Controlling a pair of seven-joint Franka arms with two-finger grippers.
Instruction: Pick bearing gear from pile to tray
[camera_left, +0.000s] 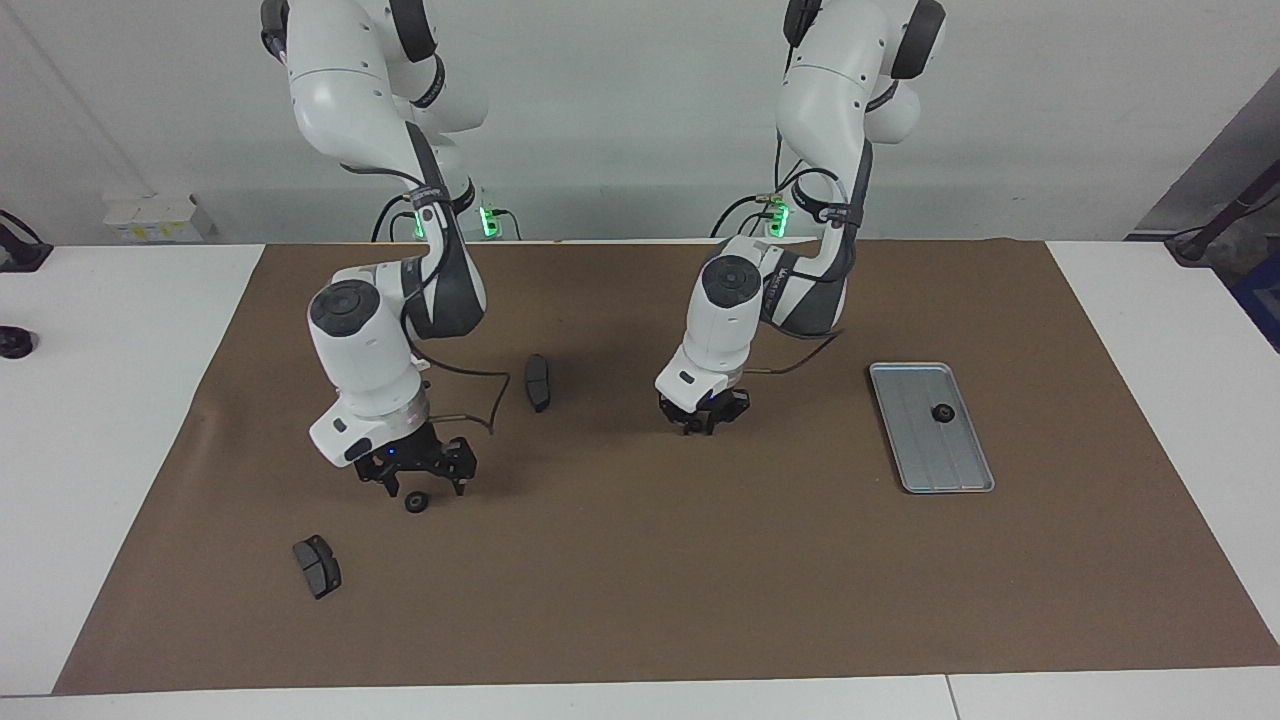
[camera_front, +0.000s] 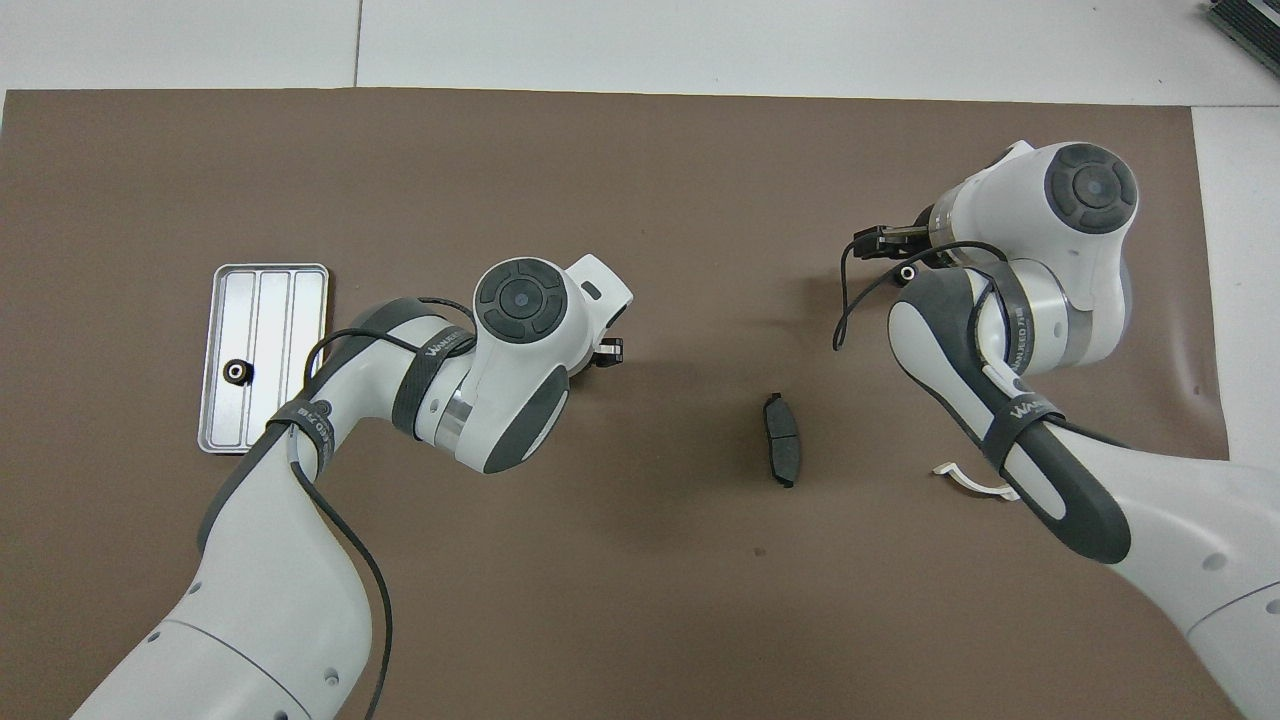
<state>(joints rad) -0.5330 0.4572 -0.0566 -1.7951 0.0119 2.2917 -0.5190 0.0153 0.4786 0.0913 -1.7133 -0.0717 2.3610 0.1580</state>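
Left gripper (camera_left: 703, 424) low on the mat — jaws narrowed, grasp can't be told. Right gripper (camera_left: 416, 483) — jaws spread just over black ring (camera_left: 416, 502). Tray (camera_left: 955, 478) holds one ring (camera_left: 941, 412).

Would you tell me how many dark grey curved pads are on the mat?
2. One pad lies centrally, nearer to the robots; the other pad lies toward the right arm's end, farther from the robots. More could be hidden.
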